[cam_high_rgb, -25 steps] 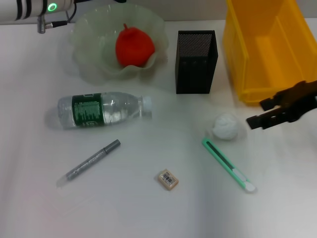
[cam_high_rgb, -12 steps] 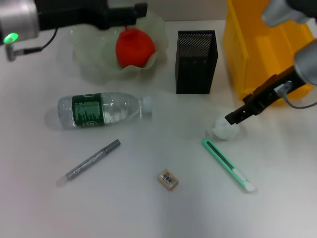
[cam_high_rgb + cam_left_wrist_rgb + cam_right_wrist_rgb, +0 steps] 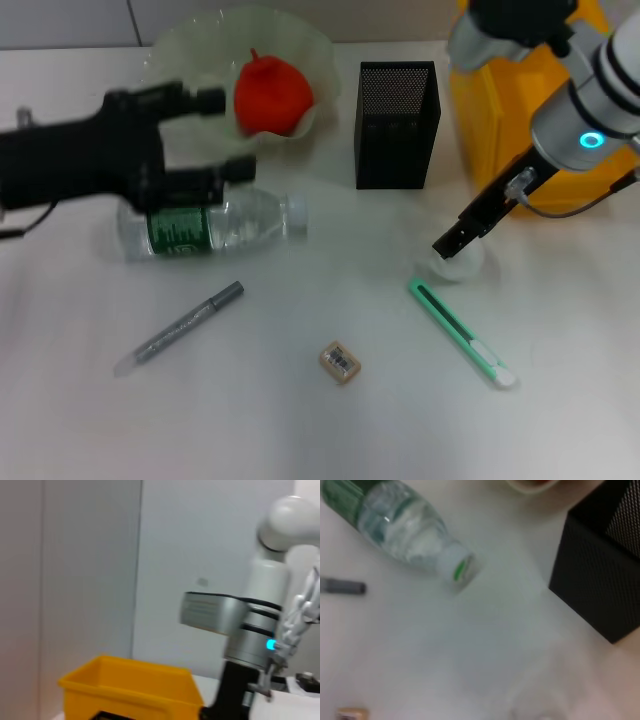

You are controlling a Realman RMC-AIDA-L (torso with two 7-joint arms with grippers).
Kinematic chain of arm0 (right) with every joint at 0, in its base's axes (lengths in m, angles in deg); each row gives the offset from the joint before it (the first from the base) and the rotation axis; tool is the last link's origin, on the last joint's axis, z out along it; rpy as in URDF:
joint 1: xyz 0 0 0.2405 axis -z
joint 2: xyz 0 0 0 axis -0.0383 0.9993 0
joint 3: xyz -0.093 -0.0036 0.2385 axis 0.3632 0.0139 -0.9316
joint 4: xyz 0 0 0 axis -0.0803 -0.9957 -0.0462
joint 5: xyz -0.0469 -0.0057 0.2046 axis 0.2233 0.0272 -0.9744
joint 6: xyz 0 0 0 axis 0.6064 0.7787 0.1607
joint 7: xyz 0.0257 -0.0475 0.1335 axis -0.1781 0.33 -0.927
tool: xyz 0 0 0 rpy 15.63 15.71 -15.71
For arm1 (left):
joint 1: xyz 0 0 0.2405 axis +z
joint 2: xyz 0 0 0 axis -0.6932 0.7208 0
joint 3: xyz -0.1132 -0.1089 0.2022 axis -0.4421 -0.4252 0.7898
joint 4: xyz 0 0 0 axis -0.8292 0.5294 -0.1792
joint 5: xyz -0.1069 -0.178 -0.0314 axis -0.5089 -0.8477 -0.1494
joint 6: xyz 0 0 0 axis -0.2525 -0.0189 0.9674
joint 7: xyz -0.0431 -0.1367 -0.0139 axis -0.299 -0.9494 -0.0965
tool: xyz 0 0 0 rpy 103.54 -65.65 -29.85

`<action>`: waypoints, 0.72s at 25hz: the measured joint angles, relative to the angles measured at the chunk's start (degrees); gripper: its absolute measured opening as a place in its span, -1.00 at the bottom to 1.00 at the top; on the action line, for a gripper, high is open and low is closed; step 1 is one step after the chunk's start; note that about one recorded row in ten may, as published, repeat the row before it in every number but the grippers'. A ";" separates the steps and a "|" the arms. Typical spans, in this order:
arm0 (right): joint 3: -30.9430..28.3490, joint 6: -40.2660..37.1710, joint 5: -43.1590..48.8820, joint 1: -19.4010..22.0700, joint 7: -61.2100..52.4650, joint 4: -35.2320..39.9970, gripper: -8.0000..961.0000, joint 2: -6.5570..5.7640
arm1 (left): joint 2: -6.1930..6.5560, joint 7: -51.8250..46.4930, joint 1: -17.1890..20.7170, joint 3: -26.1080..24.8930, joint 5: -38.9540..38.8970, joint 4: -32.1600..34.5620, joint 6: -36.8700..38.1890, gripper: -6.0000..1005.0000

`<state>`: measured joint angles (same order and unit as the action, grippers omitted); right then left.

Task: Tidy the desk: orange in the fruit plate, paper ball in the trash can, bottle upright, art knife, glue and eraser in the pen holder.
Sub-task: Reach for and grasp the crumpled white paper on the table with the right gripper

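Observation:
The orange (image 3: 270, 95) lies in the pale green fruit plate (image 3: 180, 50). A clear bottle (image 3: 215, 222) with a green label lies on its side; my left gripper (image 3: 236, 133) hovers open just over it. The white paper ball (image 3: 458, 264) sits right of centre, with my right gripper (image 3: 447, 243) down on its top. A green art knife (image 3: 460, 332), a grey glue stick (image 3: 180, 327) and a small tan eraser (image 3: 340, 361) lie on the desk. In the right wrist view the bottle (image 3: 405, 530) and the black mesh pen holder (image 3: 605, 570) show.
The pen holder (image 3: 395, 125) stands at the back centre. A yellow trash can (image 3: 500, 110) stands at the back right, behind my right arm. In the left wrist view the trash can (image 3: 130, 690) and my right arm (image 3: 250, 630) appear.
My left arm has swung from the far back left forward over the bottle. My right gripper has moved left from beside the trash can onto the paper ball.

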<state>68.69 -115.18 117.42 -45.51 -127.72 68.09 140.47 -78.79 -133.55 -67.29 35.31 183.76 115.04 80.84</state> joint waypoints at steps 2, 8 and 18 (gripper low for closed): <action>1.42 0.20 0.58 -0.51 -0.99 -0.35 0.59 0.01 | -0.01 0.62 1.11 0.00 0.07 -0.36 1.37 0.69; 3.03 0.65 1.00 -2.17 -1.91 -3.29 0.59 0.14 | 0.10 3.15 3.14 0.00 0.23 -4.71 4.17 0.69; 4.44 2.43 1.14 -2.27 -1.27 -5.39 0.30 0.20 | 0.11 4.23 5.02 -0.89 0.12 -5.45 4.94 0.69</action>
<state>73.13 -112.75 118.55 -47.78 -128.99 62.70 140.67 -78.69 -129.32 -62.27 34.42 183.88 109.59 85.78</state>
